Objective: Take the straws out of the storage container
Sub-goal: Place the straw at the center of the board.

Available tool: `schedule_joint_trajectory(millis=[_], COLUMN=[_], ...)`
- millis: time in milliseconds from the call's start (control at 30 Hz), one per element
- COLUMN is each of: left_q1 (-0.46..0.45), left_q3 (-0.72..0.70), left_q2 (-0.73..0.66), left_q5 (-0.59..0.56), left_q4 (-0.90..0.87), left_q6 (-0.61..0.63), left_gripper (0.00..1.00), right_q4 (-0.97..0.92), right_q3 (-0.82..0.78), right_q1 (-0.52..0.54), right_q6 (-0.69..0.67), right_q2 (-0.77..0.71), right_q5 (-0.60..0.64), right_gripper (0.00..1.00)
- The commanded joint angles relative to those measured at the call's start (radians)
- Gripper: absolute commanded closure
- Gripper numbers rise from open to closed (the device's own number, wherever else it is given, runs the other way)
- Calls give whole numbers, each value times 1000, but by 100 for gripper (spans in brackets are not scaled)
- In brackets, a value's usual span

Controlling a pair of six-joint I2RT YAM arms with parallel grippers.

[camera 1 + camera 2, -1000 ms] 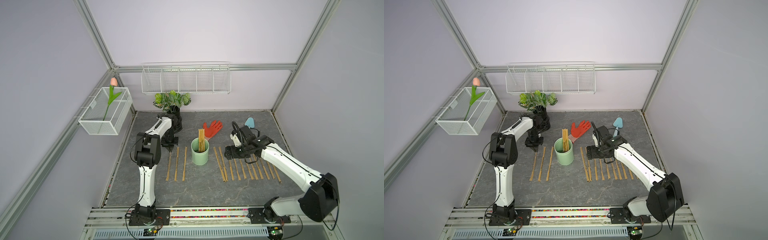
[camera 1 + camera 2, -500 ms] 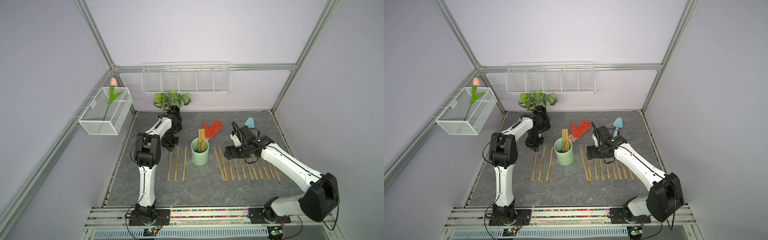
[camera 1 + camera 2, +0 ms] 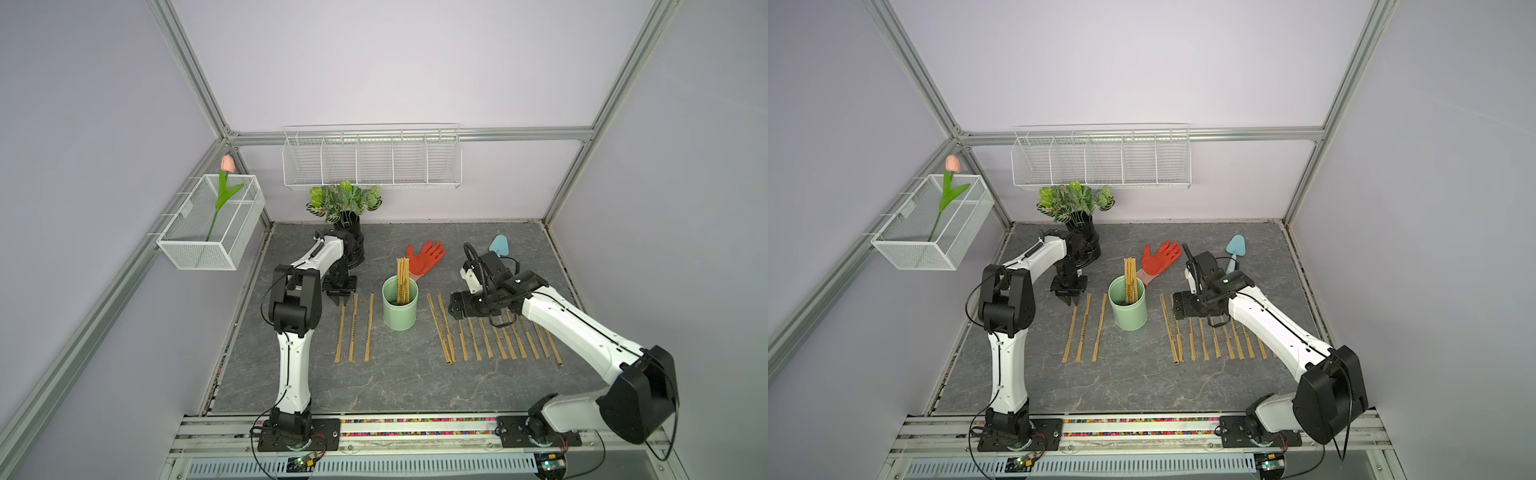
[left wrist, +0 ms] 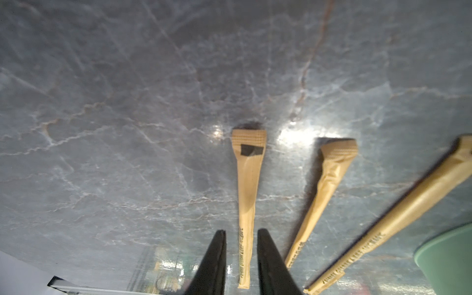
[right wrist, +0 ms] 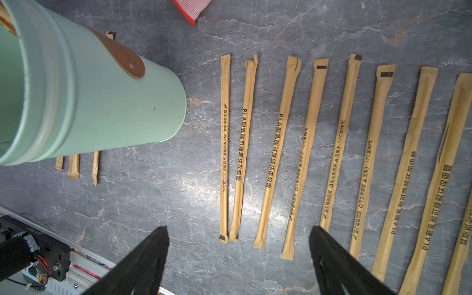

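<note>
The cup (image 3: 400, 320) — straws (image 3: 402, 278) inside — stands between a left row (image 3: 353, 328) and a right row (image 3: 446, 327).

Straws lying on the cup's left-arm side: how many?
3. A row beside the storage container: nearest straw, middle straw, outermost straw, its far end between the left fingers. None appear hidden.

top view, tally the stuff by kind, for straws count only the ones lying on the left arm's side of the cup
straws: 3
cup: 1
glove: 1
trowel: 1
potted plant: 1
wire baskets: 2
tulip: 1
total: 10
</note>
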Motion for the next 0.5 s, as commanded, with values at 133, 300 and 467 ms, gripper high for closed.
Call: schedule_joint_trajectory(millis=[133, 300, 467], left_q1=[5, -25, -94], left_q3=[-1, -18, -132], left_q2=[-145, -355, -565], left_q5=[17, 88, 255], left_q4=[9, 90, 293], left_q6=[-26, -54, -82], left_gripper=[75, 75, 75], right_q4=[-7, 13, 19], right_q3=[-6, -17, -10], right_q1=[-5, -7, -15], right_q6=[-3, 13, 22], right_q2=[-19, -61, -91], right_q5=[-4, 29, 41], right_gripper=[11, 11, 11])
